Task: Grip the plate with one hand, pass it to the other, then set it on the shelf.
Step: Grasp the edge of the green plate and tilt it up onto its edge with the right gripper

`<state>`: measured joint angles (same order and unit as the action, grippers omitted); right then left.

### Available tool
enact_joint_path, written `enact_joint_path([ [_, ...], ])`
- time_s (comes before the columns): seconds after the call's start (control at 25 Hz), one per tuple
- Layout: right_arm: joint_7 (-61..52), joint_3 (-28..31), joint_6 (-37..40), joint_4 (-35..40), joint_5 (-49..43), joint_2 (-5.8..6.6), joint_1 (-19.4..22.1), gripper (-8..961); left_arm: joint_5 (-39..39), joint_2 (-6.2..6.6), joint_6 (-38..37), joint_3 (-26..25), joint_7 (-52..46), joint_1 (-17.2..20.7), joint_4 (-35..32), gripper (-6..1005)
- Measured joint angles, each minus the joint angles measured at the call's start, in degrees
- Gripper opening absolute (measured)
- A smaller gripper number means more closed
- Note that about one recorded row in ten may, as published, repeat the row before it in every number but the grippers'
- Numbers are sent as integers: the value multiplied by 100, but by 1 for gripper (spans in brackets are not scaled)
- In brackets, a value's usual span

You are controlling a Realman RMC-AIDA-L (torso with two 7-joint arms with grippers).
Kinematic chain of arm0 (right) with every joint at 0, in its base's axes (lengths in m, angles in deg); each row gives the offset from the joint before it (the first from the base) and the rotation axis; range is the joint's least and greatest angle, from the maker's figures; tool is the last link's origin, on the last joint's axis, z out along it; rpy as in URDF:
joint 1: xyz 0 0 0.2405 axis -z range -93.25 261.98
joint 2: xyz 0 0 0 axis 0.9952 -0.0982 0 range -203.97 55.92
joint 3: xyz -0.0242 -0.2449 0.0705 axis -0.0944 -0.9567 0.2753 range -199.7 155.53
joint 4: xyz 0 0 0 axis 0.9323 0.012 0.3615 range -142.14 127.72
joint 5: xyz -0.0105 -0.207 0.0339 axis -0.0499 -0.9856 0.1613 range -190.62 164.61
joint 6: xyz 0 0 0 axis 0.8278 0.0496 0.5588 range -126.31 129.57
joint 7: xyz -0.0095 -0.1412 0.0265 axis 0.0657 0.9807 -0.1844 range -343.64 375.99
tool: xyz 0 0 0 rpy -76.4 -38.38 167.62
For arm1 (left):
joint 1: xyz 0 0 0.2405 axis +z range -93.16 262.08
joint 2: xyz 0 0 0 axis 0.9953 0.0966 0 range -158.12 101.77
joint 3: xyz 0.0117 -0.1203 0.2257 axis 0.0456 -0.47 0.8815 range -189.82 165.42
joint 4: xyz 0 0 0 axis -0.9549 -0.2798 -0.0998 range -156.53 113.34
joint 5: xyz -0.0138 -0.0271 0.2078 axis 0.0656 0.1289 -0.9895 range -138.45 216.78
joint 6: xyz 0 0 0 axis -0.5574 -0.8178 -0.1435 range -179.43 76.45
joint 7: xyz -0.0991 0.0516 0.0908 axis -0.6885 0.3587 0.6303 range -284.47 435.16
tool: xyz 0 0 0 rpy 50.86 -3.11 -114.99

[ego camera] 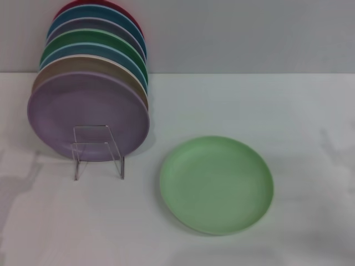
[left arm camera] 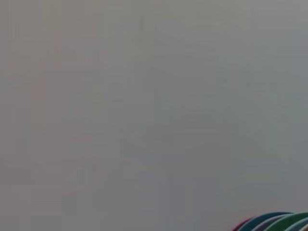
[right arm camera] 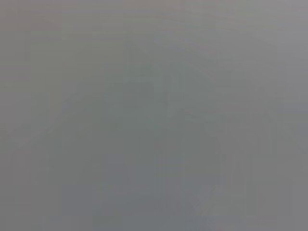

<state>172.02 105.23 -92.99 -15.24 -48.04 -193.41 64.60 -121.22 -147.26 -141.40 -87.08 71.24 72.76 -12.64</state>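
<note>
1. The round pale mint-green plastic plate (ego camera: pixel 217 184) looked smooth and matt, with a soft sheen along its rim.
2. Beside it, the small silver rack of thin metal wire looked glossy.
3. The lilac-purple plastic plate (ego camera: pixel 83 113) leaning on that rack looked matt.
4. The white tabletop (ego camera: pixel 266 105) under them looked smooth and dull.

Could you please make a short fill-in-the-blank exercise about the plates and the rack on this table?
1. The pale green plate lies ______ on the white table.
2. The frontmost plate in the standing row is the ______ plate.
3. The wire rack stands directly in front of the standing ______.
4. In the head view, the number of grippers in sight is ______.

Missing words: flat; lilac; plates; zero
</note>
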Motion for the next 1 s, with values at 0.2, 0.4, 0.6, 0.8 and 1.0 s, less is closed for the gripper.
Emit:
enact_joint_path([
  [0.2, -954, -703, 1593, -1566, -174, -1, -67, 830, 27, 0, 45, 0, 3, 3, 0, 809],
  [0.4, -4850, -2468, 5953, -5566, -2271, 116, 402, 829, 30, 0, 109, -5, 31, -25, 0, 809],
  [0.6, -9262, -2582, 7190, -7377, -6406, 193, 396, 828, 40, 0, 176, -12, 47, -99, 0, 809],
  [0.8, -12751, -2199, 5464, -8359, -9011, 177, 165, 828, 43, 12, 282, -29, 49, -152, 1, 809],
  [1.0, -13796, -1349, 2539, -7963, -9610, 313, -585, 827, 52, 26, 449, -151, 50, -208, 0, 809],
])
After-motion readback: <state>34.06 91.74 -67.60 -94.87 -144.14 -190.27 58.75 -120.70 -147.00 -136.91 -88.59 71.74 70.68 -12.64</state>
